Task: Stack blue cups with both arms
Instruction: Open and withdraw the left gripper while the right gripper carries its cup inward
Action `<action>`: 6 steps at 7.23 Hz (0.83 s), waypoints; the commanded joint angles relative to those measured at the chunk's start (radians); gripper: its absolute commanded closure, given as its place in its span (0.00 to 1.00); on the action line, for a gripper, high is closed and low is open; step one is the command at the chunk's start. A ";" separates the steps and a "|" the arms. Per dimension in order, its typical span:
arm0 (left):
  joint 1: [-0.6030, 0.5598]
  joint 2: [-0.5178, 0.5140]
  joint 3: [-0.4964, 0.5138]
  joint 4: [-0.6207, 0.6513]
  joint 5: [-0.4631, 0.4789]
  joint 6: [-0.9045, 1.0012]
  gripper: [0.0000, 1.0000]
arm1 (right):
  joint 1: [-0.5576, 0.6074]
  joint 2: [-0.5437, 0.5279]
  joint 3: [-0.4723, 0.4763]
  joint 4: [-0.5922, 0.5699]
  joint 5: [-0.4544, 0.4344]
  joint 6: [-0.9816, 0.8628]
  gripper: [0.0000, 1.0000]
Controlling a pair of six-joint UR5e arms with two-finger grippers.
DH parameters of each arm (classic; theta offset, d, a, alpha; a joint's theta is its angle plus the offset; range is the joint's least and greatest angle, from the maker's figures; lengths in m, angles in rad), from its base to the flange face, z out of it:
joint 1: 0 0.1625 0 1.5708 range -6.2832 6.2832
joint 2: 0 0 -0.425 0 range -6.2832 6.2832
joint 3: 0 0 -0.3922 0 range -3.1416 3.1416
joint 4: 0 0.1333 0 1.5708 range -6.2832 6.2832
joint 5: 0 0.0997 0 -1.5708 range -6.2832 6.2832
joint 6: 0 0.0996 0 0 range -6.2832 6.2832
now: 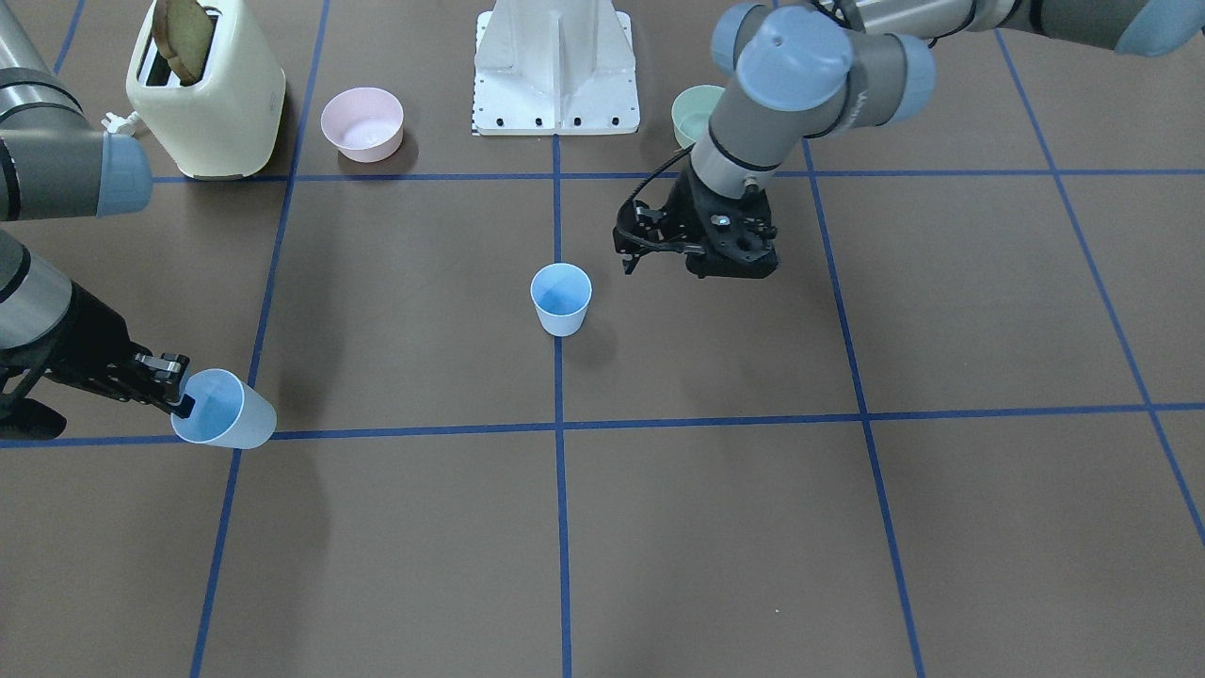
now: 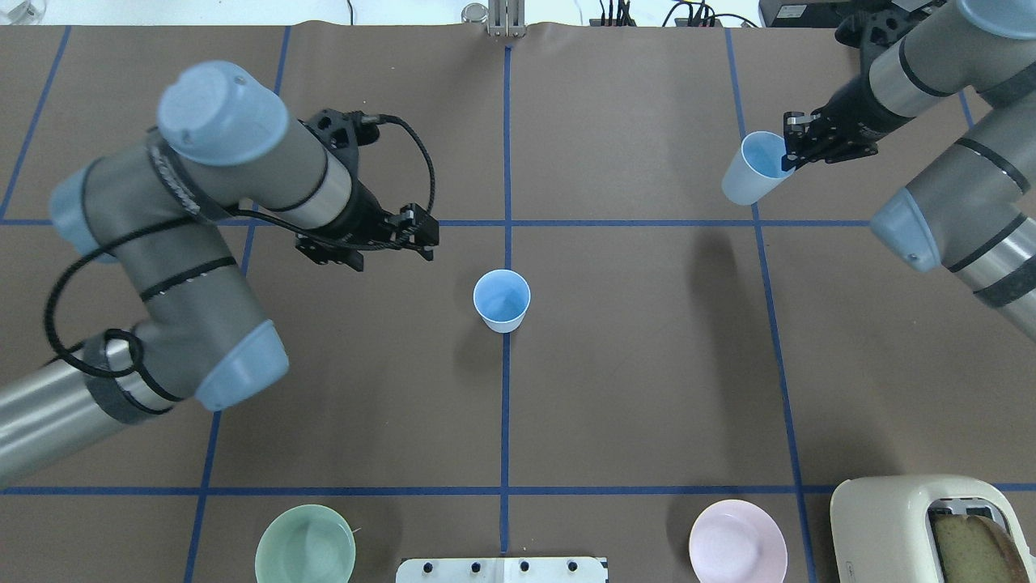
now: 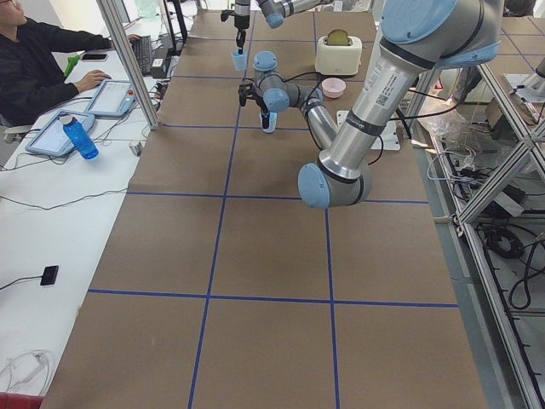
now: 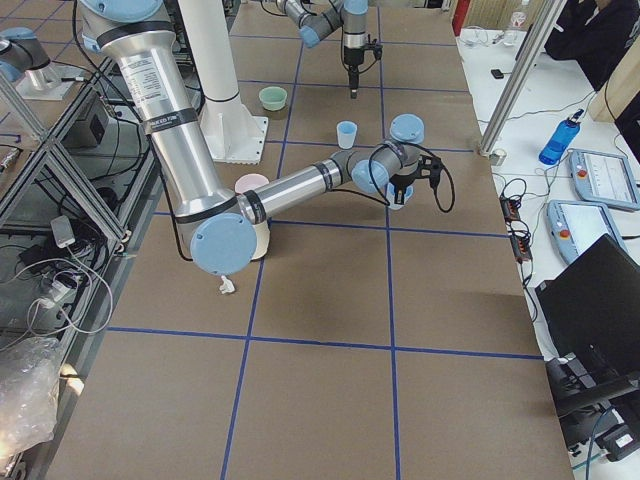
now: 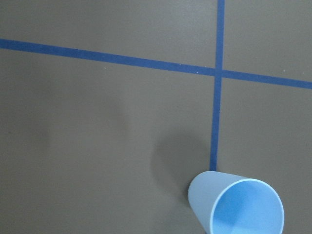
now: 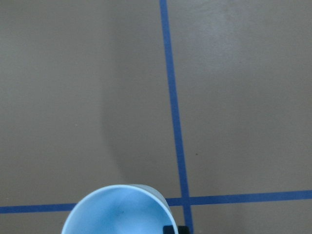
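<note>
Right gripper [image 2: 797, 146]: is clamping the rim of one blue cup at the far right of the table [image 2: 647, 364], with one finger [image 1: 184, 407] reaching inside the mouth.
Held cup [image 2: 751, 180]: is hanging tilted, its mouth facing up towards the gripper and its base pointing down and left. Its shadow is falling well apart from it, so it is riding clear of the surface.
Standing cup [image 2: 502, 301]: is sitting upright and mouth up at the middle of the table, right on the centre tape line [image 2: 506, 405], with nothing touching it.
Left gripper [image 2: 421, 235]: is hovering near the standing cup, to its left and a little farther out, and is carrying nothing. Its jaws are wide apart.
Cups: are lying well apart, one in the middle and one at the far right, so they are not yet stacked.
Green bowl [image 2: 305, 555]: is resting at the near edge, left of the pedestal [image 2: 502, 569].
Pink bowl [image 2: 738, 549]: is resting at the near edge, right of the pedestal.
Toaster [image 2: 890, 518]: is standing in the near right corner, just beside the pink bowl, with a slice of toast [image 2: 971, 551] poking out of one slot.
</note>
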 commanded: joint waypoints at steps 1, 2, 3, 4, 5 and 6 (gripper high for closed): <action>-0.168 0.094 -0.056 0.043 -0.105 0.217 0.02 | -0.072 0.061 0.081 -0.079 -0.040 0.150 1.00; -0.240 0.160 -0.086 0.054 -0.137 0.326 0.02 | -0.124 0.096 0.154 -0.194 -0.091 0.177 1.00; -0.293 0.218 -0.100 0.054 -0.154 0.423 0.02 | -0.167 0.133 0.219 -0.304 -0.131 0.202 1.00; -0.337 0.260 -0.103 0.051 -0.154 0.492 0.02 | -0.200 0.153 0.254 -0.342 -0.154 0.246 1.00; -0.385 0.298 -0.100 0.053 -0.154 0.592 0.02 | -0.232 0.181 0.255 -0.350 -0.172 0.289 1.00; -0.435 0.330 -0.091 0.056 -0.156 0.684 0.02 | -0.276 0.216 0.252 -0.374 -0.209 0.323 1.00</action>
